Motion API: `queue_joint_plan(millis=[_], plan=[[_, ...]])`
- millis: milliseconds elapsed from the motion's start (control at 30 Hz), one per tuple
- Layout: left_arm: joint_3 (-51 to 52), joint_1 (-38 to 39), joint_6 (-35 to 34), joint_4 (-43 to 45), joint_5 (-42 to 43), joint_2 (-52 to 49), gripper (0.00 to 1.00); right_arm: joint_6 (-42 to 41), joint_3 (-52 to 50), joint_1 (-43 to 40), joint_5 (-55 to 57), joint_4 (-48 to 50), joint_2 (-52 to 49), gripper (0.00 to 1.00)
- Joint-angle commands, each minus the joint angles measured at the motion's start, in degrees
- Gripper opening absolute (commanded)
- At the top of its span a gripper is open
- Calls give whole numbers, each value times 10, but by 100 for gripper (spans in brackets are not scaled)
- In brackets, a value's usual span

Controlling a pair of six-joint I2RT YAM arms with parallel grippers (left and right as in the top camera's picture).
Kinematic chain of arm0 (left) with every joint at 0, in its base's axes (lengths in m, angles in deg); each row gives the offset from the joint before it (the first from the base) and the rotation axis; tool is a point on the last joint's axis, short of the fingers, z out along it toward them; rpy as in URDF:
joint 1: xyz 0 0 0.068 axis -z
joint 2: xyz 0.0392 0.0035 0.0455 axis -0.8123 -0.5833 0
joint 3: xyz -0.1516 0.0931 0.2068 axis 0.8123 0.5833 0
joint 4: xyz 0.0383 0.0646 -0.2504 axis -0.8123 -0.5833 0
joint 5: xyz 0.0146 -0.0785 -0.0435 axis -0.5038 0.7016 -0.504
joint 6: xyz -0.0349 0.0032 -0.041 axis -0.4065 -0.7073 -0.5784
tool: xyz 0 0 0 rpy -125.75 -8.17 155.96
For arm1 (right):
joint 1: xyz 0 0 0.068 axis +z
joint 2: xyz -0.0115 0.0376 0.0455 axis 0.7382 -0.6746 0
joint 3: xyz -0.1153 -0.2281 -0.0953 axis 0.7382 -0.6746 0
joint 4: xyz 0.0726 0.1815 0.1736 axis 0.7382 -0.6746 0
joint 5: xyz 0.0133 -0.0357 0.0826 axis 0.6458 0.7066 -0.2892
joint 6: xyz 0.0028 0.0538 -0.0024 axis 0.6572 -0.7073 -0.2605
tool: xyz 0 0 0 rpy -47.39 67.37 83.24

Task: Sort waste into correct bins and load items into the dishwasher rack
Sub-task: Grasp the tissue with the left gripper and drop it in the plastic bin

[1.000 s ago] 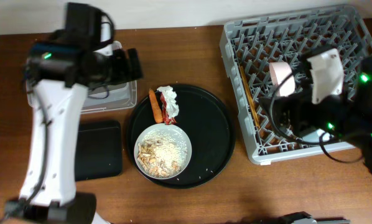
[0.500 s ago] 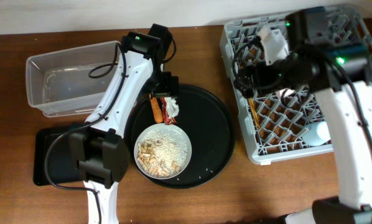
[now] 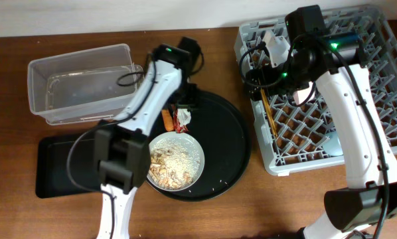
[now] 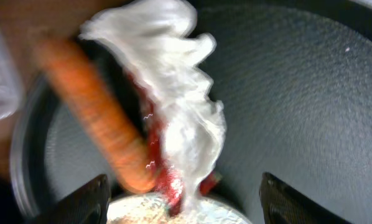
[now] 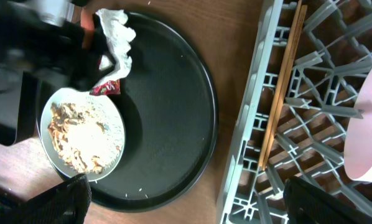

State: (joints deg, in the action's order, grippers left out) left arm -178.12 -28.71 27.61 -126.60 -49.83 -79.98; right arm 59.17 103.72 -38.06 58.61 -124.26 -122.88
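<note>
Clear plastic tub (image 3: 66, 93): sat at the far left of the desk (image 3: 285, 206), where it had been half a second before.
Black rectangular tray (image 3: 59, 172): lay in front of the tub with its right end under the left arm, unmoved over that half second.
Left gripper (image 4: 185, 180): a second earlier it had hung over the tub. Now it was low over the waste, a little further onto the tray than half a second before. Its jaws were apart, one on each side of the pile, and not clamped on it.
Carrot (image 4: 96, 112): lay just left of the tissue, in its earlier place.
Tissue (image 4: 173, 93): crumpled on top of the red wrapper (image 5: 105, 87), both unmoved.
Plate (image 5: 114, 134): stood on the round black tray (image 3: 225, 139) beside the pile, holding the food scraps (image 3: 172, 162) as before.
Chopsticks (image 5: 282, 93): lay together in the rack (image 3: 394, 86) along its left wall.
Right gripper (image 5: 186, 183): a second earlier it had been over the rack's right half. Now it was by the rack's upper-left corner, much as half a second before, with its jaws wide apart and gripping nothing.
Pale bowl (image 5: 369, 124): stood among the pegs, right of the chopsticks.
</note>
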Motion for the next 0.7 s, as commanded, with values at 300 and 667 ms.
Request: queue_joint_plan(millis=[300,667], plan=[[8,15,2,113,-117,-85,52,0,2,2,-5,0,-1,98],[-54,12,2,92,-117,-86,57,0,2,2,-5,0,-1,98]])
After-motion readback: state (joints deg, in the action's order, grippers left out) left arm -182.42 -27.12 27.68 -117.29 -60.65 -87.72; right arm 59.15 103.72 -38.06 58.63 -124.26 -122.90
